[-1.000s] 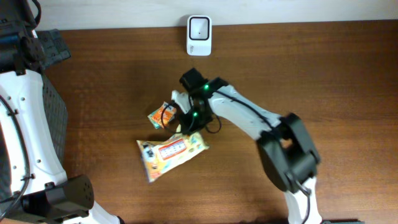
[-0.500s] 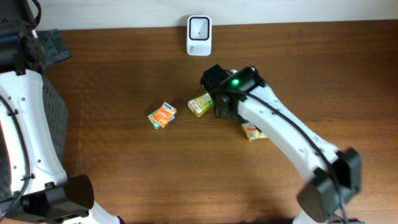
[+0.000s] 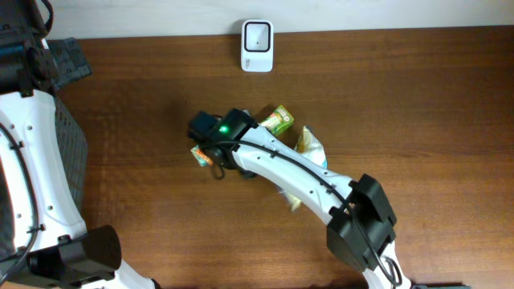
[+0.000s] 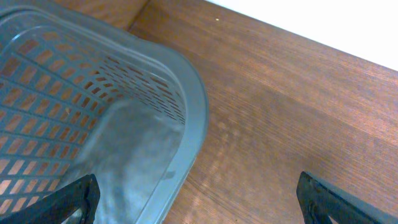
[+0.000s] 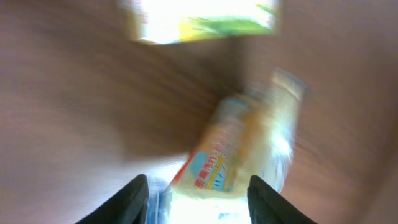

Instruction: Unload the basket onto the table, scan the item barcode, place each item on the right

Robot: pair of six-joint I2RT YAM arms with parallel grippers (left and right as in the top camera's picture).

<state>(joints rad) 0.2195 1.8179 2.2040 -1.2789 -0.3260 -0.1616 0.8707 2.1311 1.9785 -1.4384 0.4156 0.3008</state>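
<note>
My right tool [image 3: 210,146] is out over the middle of the brown wooden tabletop [image 3: 418,96], and my arm reaches to it from the near right edge. In the blurred right wrist view its two dark fingers [image 5: 134,200] stand partly apart. A pale yellow crinkled snack bag with an orange and blue label [image 5: 239,155] shows between and beyond them. I cannot tell whether either finger touches it, and nothing looks clamped.

From overhead, a small orange foil packet [image 3: 197,153] lies just beside my right tool on its left, half hidden under it. A green and yellow cardboard box [image 3: 278,120] lies to the right of the tool. The snack bag [image 3: 310,147] lies just beside the box on the near side, and my forearm covers its middle. The white rounded barcode scanner [image 3: 257,34] stands at the far edge of the tabletop, well apart from all three items.

My left tool [image 4: 199,204] is at the left side with its jaws as wide as they go and nothing between them. It hangs above the rim of a grey perforated plastic basket [image 4: 194,106].
</note>
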